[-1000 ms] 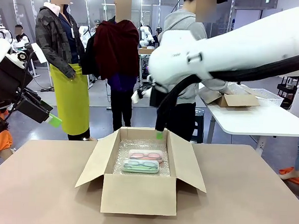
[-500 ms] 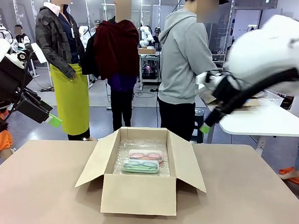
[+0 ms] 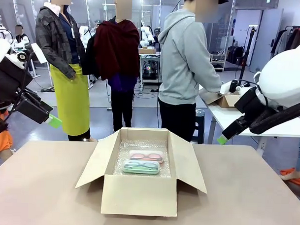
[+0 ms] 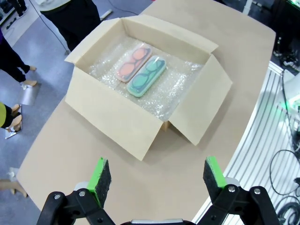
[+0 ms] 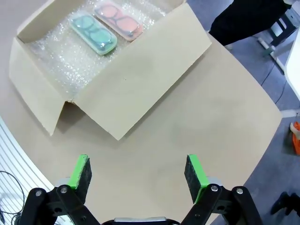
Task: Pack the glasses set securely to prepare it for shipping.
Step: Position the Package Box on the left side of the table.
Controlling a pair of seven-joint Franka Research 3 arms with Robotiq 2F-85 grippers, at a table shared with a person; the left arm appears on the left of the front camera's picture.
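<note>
Two pincers hang high over the brown desk (image 3: 245, 195), and both are wide open with nothing in them: the left pincer (image 4: 157, 172) off to the left side and the right pincer (image 5: 137, 172) off to the right side. Between them, in the middle of the desk, stands the cardboard box (image 3: 140, 193) with all four flaps folded out. Inside it, on a bed of bubble wrap (image 3: 139, 145), lies the mint green case (image 3: 141, 166), and right behind it lies the pink case (image 3: 146, 156). So I think putting the two cases in is done. What is left is maybe to cover them, and then to shut the flaps. Nothing sits in the way of the flaps. Past the far edge of the desk, a person in a grey hoodie (image 3: 184, 59) stands turned toward a white table (image 3: 216, 115) with a small open box (image 3: 231, 100) on it.
</note>
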